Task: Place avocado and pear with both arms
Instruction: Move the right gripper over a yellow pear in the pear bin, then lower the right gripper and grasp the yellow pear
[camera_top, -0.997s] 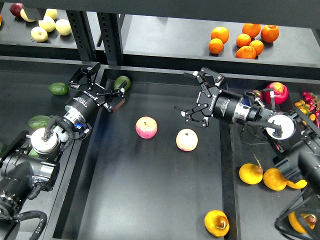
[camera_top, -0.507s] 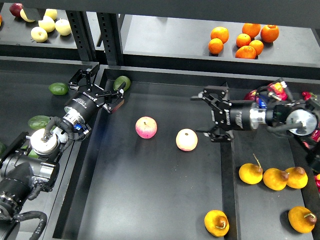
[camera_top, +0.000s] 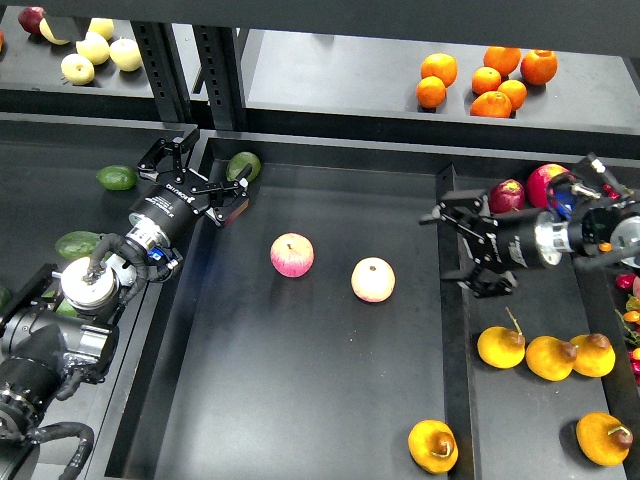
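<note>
The avocado (camera_top: 243, 165), dark green and tapered, lies in the far left corner of the central black tray (camera_top: 300, 400). My left gripper (camera_top: 200, 175) is open and empty just left of it, over the tray's rim. The pear (camera_top: 433, 445), golden with a brownish dimpled end, lies at the tray's near right edge. My right gripper (camera_top: 463, 250) is open and empty over the divider on the tray's right side, well above the pear.
Two pink-and-yellow apples (camera_top: 292, 254) (camera_top: 373, 279) lie mid-tray. Several more pears (camera_top: 551, 357) lie in the right bin, with red apples (camera_top: 507, 195) behind my right arm. Several other avocados (camera_top: 117, 177) (camera_top: 77, 243) lie at left. Oranges (camera_top: 487, 80) and pale apples (camera_top: 95, 47) sit on the back shelf.
My right gripper has drawn back to the right, from above the middle of the tray to over its right divider, staying open. The left arm has not moved.
</note>
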